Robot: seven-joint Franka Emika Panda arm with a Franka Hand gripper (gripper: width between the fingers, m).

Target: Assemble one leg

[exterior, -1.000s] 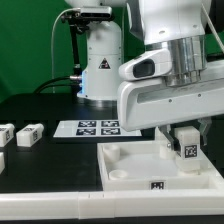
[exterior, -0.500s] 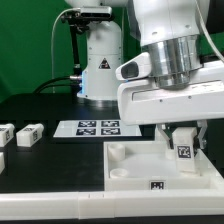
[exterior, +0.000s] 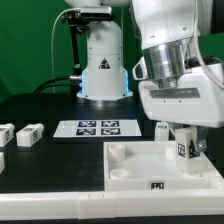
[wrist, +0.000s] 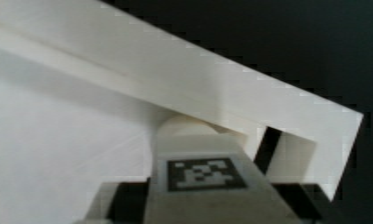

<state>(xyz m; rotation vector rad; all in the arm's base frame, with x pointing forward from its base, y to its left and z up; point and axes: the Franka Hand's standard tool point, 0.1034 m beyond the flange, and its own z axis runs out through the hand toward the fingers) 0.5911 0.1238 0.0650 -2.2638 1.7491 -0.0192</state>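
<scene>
Presently, end effector [exterior: 184,146] clamping leg [exterior: 184,151], at tabletop [exterior: 132,172] corner socket [wrist: 197,125]

The stubby white plastic leg [exterior: 183,149] at the exterior view's lower right looks smooth and matt, and its black-and-white printed tag [wrist: 204,172] is flat and paper-like. The large white square plastic panel [exterior: 135,172] beneath has the same matt finish. The black worktop [exterior: 50,165] is dull and unreflective. The white robot arm casing [exterior: 185,95] at upper right is glossy.
</scene>
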